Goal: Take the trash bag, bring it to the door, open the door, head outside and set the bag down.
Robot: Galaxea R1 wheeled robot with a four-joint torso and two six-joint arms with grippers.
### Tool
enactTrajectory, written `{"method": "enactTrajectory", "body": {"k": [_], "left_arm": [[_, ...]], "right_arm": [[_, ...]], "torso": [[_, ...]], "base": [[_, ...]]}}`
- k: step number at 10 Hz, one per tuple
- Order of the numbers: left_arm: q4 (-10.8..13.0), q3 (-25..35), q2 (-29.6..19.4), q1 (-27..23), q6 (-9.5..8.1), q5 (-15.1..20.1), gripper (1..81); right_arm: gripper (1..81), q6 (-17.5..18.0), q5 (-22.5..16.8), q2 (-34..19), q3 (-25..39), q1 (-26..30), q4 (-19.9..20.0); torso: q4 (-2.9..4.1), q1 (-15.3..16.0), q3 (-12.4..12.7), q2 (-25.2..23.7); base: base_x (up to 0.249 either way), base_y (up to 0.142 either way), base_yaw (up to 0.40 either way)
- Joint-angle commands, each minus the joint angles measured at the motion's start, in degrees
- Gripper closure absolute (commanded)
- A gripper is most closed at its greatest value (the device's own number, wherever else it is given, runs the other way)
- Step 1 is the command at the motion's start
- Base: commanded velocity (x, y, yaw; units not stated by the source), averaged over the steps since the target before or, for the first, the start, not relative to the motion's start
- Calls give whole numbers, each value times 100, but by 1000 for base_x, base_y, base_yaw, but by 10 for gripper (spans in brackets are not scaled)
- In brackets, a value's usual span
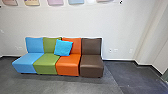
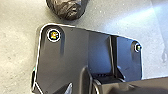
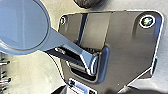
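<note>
A dark, crinkled trash bag (image 2: 68, 8) lies on the grey floor just beyond the edge of the robot's base in the left wrist view. Part of a dark rounded thing, probably the same bag (image 3: 87, 2), shows past the base in the right wrist view. The bag stands apart from both arms as far as can be seen. I cannot make out how either gripper stands.
Ahead, a row of joined seats in blue, green, orange (image 1: 68, 65) and brown (image 1: 91, 65) stands against a white wall (image 1: 75, 22). A bright blue cushion (image 1: 63, 47) leans on the backrests. Dark grey floor (image 1: 62, 85) lies before the seats.
</note>
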Motion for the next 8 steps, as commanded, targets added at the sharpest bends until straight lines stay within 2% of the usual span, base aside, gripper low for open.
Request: {"method": "enactTrajectory", "body": {"k": [1,2,4,5,7,8], "left_arm": [[-502,46,-179,-490,-17,546,10],[-626,64,-206,-587,-17,555,10],[-635,46,-188,-798,-17,650,10],[-636,46,-188,-920,-17,827,10],[-670,64,-171,-1114,-17,924,10],[-714,55,-162,-1202,-17,1047,10]], "right_arm": [[10,17,-413,-820,729,230,35],[10,26,-422,-970,853,256,35],[10,52,-439,-1285,1176,309,96],[10,60,-431,-1470,1397,327,105],[10,52,-422,-1814,1775,327,105],[10,61,-404,-2007,1969,327,114]], "torso": [[0,361,0,-555],[0,491,-2,-765],[0,741,-2,-1165],[0,863,-2,-1360],[0,1130,-543,-1781],[0,1215,-589,-1919]], "base": [[0,0,0],[0,0,0],[0,0,0],[0,0,0],[0,0,0],[0,0,0]]}}
